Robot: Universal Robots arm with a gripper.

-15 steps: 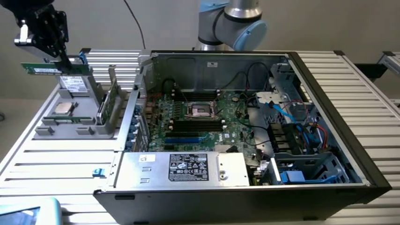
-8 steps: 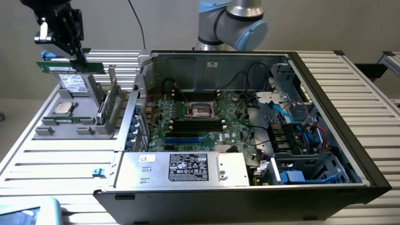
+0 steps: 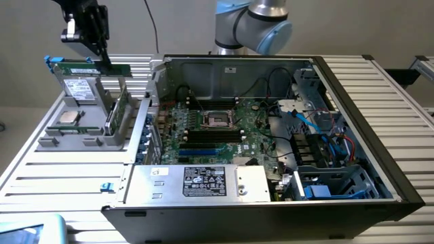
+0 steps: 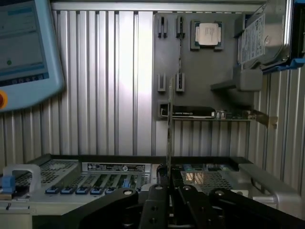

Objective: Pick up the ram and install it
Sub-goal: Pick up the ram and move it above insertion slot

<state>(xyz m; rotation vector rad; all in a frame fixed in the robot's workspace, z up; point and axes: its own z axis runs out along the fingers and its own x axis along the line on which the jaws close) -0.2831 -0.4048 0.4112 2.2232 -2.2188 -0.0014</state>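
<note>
Item: the ram (image 3: 81,68), a green stick clamped in the nearly closed gripper (image 3: 106,60). It is held above the grey parts holder (image 3: 88,143) at the exterior view's left, well apart from the case's black memory slots (image 3: 213,134). Handling, as I judge it: keep the grip firm and the stick level.

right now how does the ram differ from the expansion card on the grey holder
The ram is gripped in the pincer and held above the grey holder; the expansion card stands slotted in that holder. The ram is a narrow stick; the expansion card is wider and carries a metal bracket. Both are green circuit boards.
</note>
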